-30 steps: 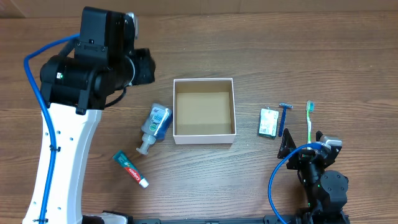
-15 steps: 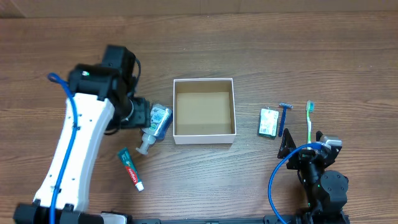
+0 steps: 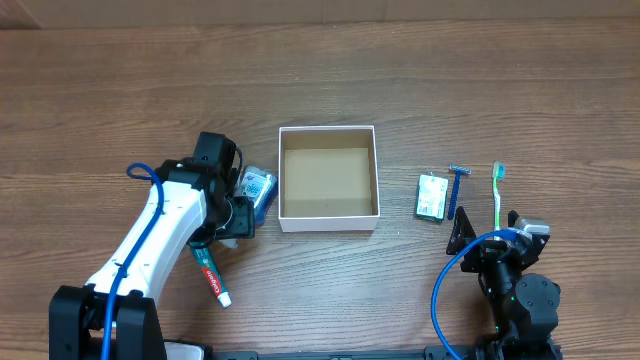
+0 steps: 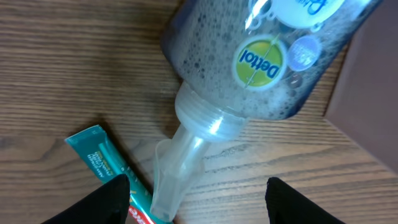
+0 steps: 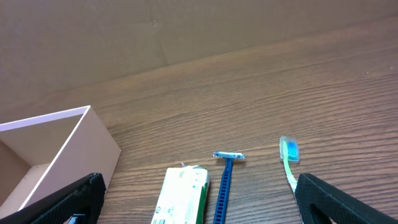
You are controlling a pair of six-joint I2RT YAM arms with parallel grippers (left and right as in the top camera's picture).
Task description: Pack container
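Container (image 3: pixel 328 222): open-topped, between both grippers.
Soap bottle (image 3: pixel 258 187): lying just left of container.
Left gripper (image 4: pixel 198 202): jaws apart around the bottle's pump.
Right gripper (image 5: pixel 199 208): jaws apart, right of container.

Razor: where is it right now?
The razor lies right of the container, between the green packet and the toothbrush, in the overhead view.

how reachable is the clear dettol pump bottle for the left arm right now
Probably yes. The left claw hangs open right above the clear plastic Dettol pump bottle, fingers either side of its nozzle, nothing lying over it. The teal toothpaste tube sits close beside the nozzle and may get nudged.
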